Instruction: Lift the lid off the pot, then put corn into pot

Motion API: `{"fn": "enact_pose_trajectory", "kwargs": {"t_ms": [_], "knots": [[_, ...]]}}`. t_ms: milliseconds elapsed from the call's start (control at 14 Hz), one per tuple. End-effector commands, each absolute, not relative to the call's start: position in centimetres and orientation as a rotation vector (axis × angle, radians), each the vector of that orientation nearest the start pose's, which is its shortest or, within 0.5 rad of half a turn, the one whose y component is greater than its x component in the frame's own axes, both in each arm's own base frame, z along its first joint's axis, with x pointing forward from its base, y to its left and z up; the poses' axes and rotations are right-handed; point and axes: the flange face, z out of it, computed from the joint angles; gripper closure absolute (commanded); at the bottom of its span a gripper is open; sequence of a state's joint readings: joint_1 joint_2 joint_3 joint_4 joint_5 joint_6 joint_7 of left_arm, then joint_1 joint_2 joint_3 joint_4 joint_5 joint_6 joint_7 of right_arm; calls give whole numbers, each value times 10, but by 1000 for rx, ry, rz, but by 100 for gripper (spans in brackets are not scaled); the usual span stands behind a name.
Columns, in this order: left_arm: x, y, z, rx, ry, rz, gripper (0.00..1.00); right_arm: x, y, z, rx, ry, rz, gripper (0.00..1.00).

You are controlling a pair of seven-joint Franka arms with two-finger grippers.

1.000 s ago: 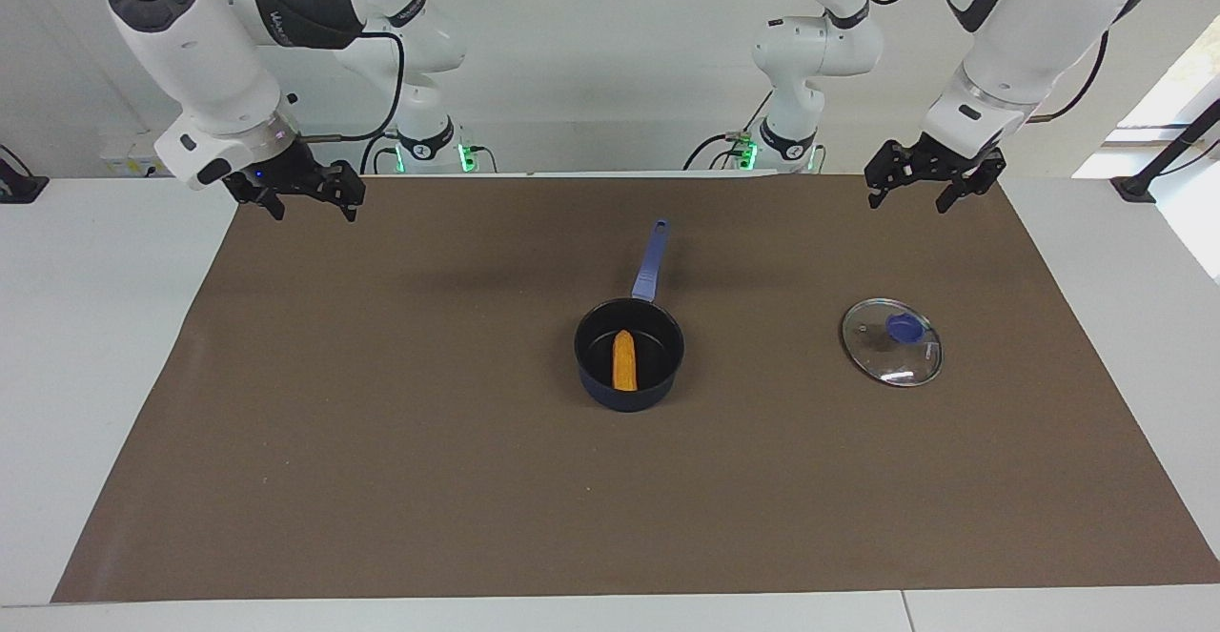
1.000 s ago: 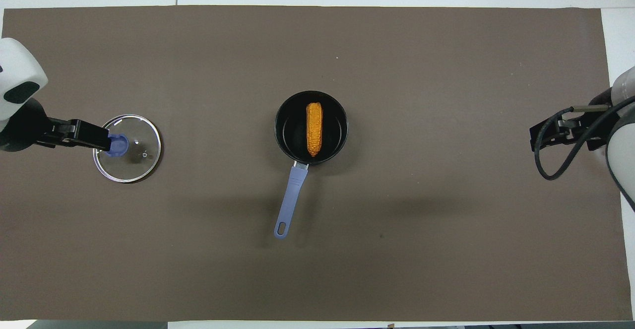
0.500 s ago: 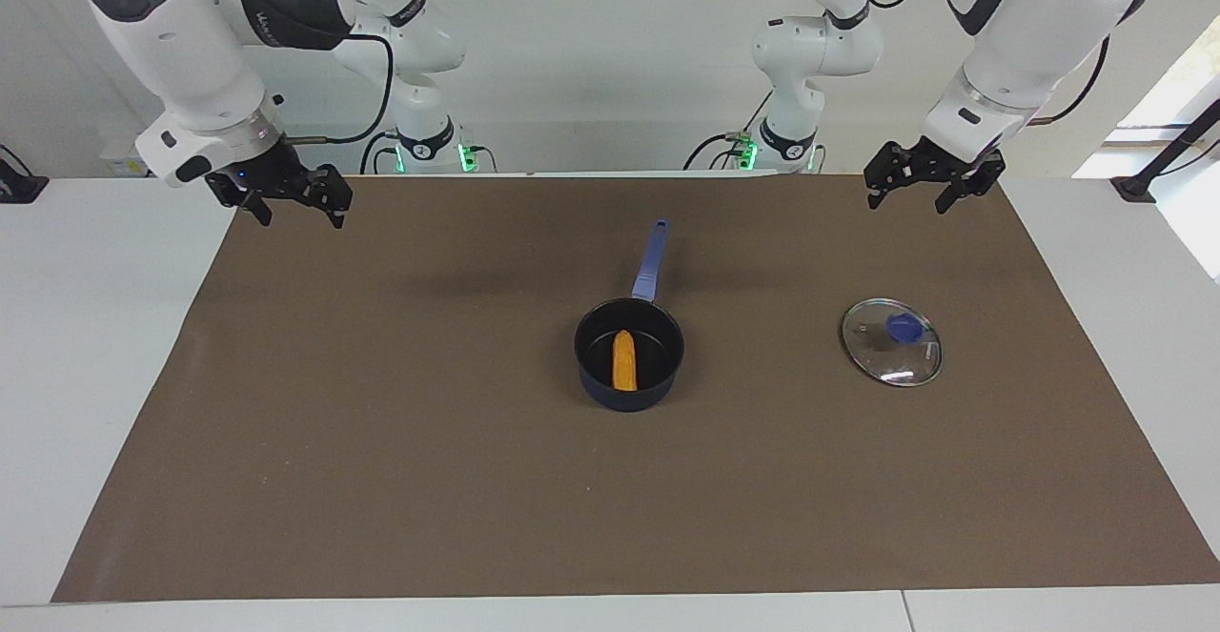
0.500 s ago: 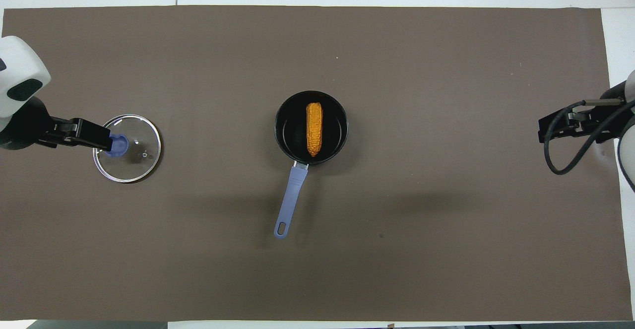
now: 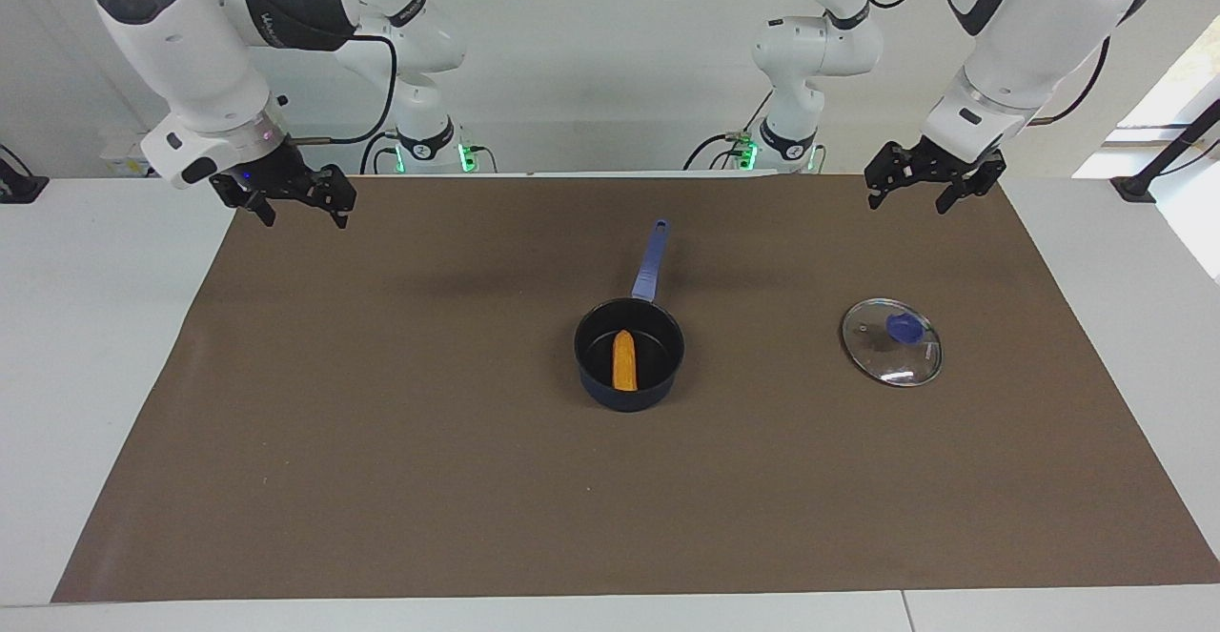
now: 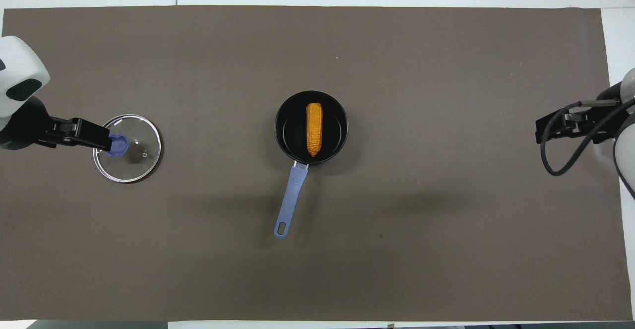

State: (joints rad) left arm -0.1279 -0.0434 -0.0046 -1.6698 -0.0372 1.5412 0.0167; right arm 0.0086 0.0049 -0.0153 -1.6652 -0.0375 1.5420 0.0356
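Orange-yellow corn cob [image 5: 623, 361] sits in the navy saucepan [image 5: 629, 354], glass blue-knobbed lid [image 5: 891, 341] off; both my jaws open, empty at the counter's robot-side corners. Only a stray sweep could topple it.

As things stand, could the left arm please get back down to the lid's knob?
Probably yes. The left claw hangs open and empty above the mat, raised clear of the lid, which lies flat toward that arm's end of the table with nothing on or beside it.
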Motion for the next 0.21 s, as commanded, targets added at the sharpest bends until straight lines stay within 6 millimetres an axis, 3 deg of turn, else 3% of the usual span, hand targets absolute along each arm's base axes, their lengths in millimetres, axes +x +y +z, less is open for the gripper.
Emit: {"fn": "enact_pose_trajectory", "kwargs": {"t_ms": [0, 143], "knots": [[528, -73, 600, -3142, 215, 144, 0, 544, -13, 578, -3154, 47, 177, 0], [527, -75, 600, -3143, 215, 149, 0, 548, -13, 583, -3157, 54, 153, 0]]}}
